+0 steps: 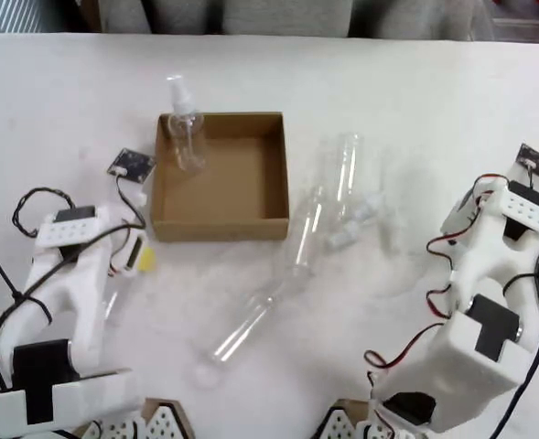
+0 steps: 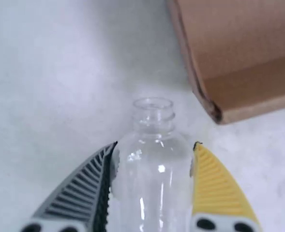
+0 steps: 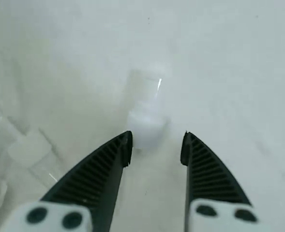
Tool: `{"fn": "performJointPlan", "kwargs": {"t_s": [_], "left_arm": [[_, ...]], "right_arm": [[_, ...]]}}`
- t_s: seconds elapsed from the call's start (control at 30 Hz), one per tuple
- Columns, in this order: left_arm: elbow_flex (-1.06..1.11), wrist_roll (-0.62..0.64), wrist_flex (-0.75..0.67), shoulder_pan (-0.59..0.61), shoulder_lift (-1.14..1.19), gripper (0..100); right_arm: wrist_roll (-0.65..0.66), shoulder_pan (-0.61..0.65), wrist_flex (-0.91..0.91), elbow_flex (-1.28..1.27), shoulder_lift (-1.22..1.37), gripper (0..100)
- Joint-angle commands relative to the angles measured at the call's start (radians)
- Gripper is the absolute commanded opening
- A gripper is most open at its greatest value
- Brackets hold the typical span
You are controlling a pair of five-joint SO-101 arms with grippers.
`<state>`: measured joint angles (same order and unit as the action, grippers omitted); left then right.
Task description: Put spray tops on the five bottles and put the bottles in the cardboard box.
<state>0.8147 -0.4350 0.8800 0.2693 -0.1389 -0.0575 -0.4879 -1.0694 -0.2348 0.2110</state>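
Bottles: 5 clear ones, counted across the views.
In the box: 1, the capped bottle [image 1: 186, 137], stands in a back corner of the cardboard box [image 1: 251, 219] with its spray top on.
On the counter [image 1: 415, 91]: 3 lie uncapped just beside the box, on the right arm's side. They are the upper bottle [image 1: 347, 165], the middle bottle [image 1: 304, 236] and the lower bottle [image 1: 242, 331].
Held: 1, the held bottle [image 2: 152, 174], has an open neck and lies near a box corner.
Left gripper [image 2: 155, 145]: its black and yellow fingers press on both sides of the held bottle.
Right gripper [image 3: 157, 136]: its fingers are spread, with the near spray top [image 3: 146, 123] lying on the counter just ahead of the gap, untouched.
Loose spray tops: the high view shows 2 beside the upper bottle, a first top [image 1: 368, 208] and a second top [image 1: 340, 240]. White on white, so there are possibly more.
Wrist views add: the held bottle's bare neck, and a side top [image 3: 31, 145] near the right fingers.
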Motion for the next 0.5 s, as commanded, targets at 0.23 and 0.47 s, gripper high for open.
{"fn": "performJointPlan", "kwargs": {"t_s": [0.23,0.47], "left_arm": [[-0.003,-0.011,-0.008,0.005,-0.056,11],[-0.003,-0.011,-0.008,0.005,-0.056,11]], "right_arm": [[-0.009,0.013,0.012,0.135,0.111,15.5],[0.031,0.013,0.005,0.236,0.182,15.2]]}}
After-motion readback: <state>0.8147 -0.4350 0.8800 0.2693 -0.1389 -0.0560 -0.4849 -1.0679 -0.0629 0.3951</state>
